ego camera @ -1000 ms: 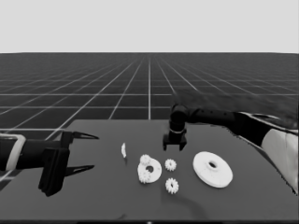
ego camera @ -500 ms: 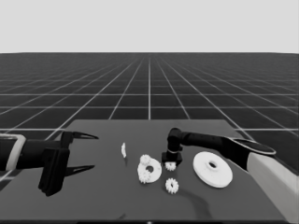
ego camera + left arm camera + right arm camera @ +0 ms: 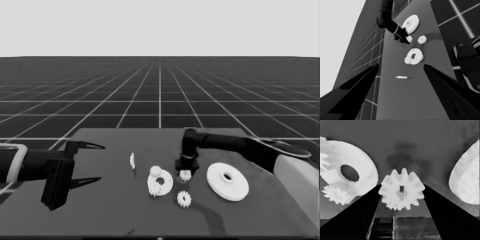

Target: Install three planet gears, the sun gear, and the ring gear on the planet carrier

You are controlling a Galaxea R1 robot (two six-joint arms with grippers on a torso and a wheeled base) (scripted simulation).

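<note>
The right gripper (image 3: 185, 172) is down at the table's middle, its two fingers set either side of a small gear (image 3: 401, 189). In the right wrist view the fingers stand open just wide enough to bracket it, their inner edges against its teeth; they have pinched it, so I count it as held.

That gear is just off the table between the two discs: the smaller round part (image 3: 160, 183) sits at its nine o'clock, just beside it, and the larger round part (image 3: 228, 181) at its three o'clock, a little apart. Two gears (image 3: 156, 171) already rest on the smaller round part, one at its far rim and one at its near rim, which suggests this one is being taken to join them. A fourth gear (image 3: 184, 199) waits on the table at six o'clock from the gripper.

The thin white piece (image 3: 132, 160) lies alone toward nine o'clock. The left gripper (image 3: 86, 162) is parked over the table's left end, fingers spread wide and empty, out of the working arm's way
</note>
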